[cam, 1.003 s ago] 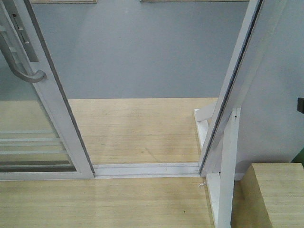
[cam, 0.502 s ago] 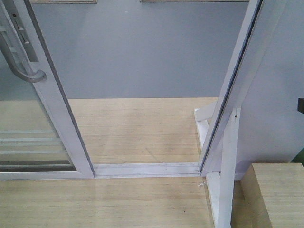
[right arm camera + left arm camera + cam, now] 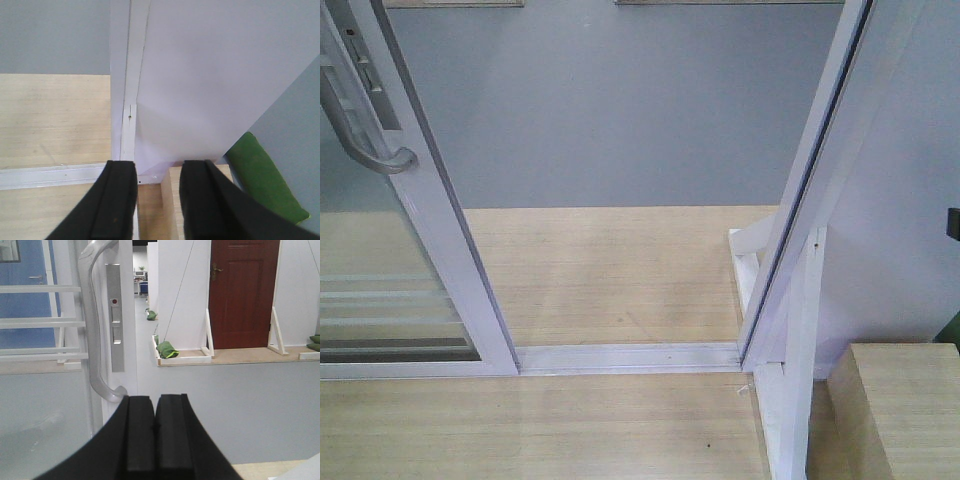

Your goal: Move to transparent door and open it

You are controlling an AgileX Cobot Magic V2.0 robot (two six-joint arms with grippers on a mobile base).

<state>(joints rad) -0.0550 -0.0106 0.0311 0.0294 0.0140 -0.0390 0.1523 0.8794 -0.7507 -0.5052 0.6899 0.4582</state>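
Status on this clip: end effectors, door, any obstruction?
Left end effector shut, empty, near handle. Right end effector open, empty. Door slid open; doorway unobstructed.

You've got: 1 transparent door (image 3: pixel 440 250) w/ 1 grey handle (image 3: pixel 95 325) | 1 floor track (image 3: pixel 630 355) | 2 grippers (image 3: pixel 154 435) (image 3: pixel 157 200) | 1 brown door (image 3: pixel 242 292) | 1 green bag nearby (image 3: pixel 262 175)

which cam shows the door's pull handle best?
Left wrist: the pull handle shows nearly full length, beside its lock plate, just beyond the shut left gripper. Front view catches only the handle's lower curve at the frame edge. Right wrist shows none of it.
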